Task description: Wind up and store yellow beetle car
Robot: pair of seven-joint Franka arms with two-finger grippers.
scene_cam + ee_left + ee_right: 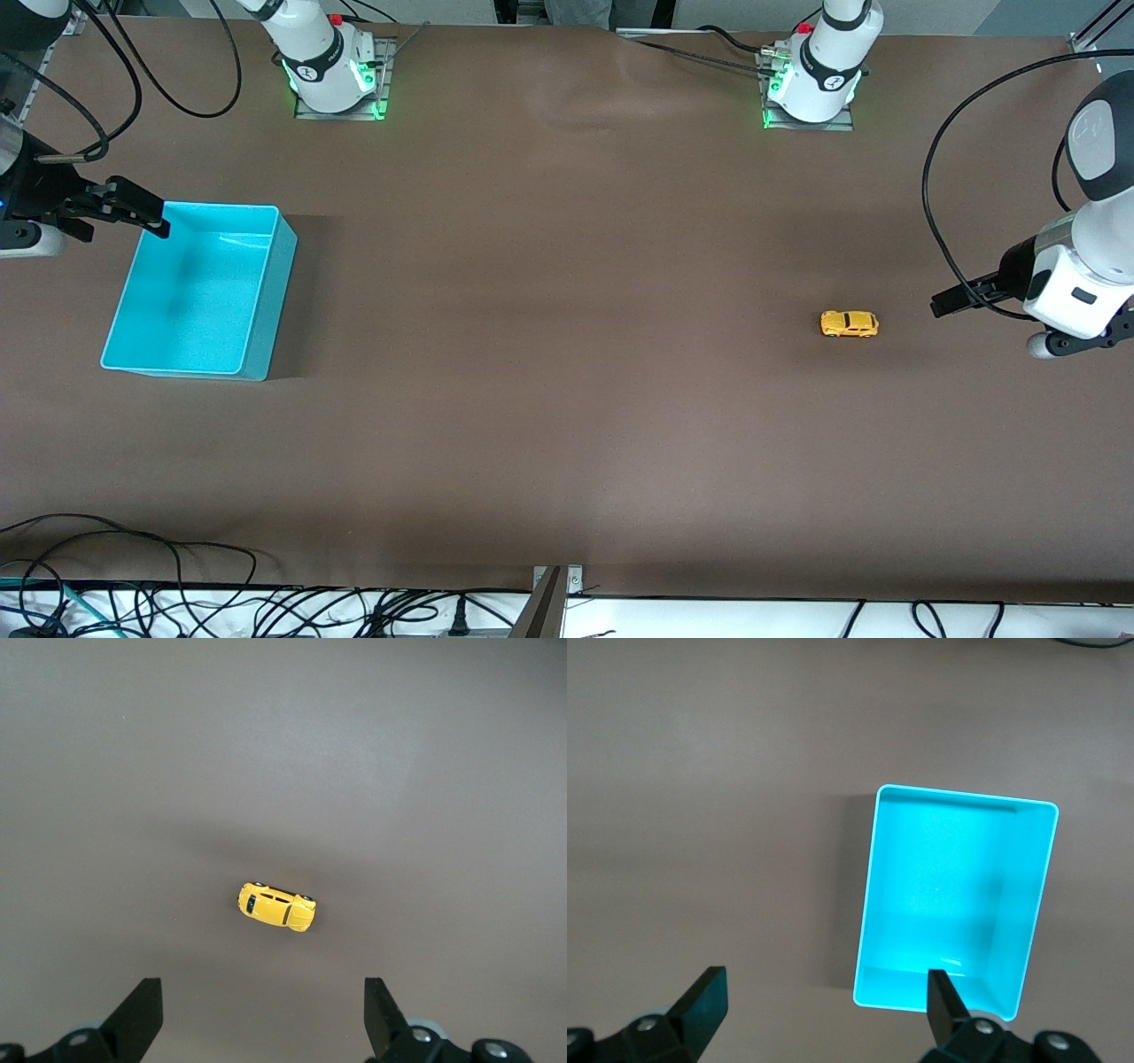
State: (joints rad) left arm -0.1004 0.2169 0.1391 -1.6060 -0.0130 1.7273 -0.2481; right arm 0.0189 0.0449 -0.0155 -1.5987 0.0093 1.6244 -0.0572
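- A tangle of black cables (pixel 177 602) lies along the worktop (pixel 567 425) edge closest to the front camera; the worktop itself is covered in plain brown.
- The turquoise bin (pixel 266 301) sits on the worktop toward the right arm's end; it is upright, open at the top, and nothing shows inside it in the right wrist view (pixel 873 904).
- The yellow beetle car (pixel 849 323) rests on its wheels on the bare worktop toward the left arm's end, well apart from the bin; in the left wrist view (pixel 276 907) it shows yellow with dark windows.
- The left hand (pixel 946 303) hangs in the air near the car, toward the left arm's end of the worktop; its fingers (pixel 142 1014) are spread wide, released, touching nothing.
- The right hand (pixel 142 213) hovers over the bin's rim at the corner nearest the right arm's end; its fingers (pixel 704 999) are likewise spread apart and grasp nothing.
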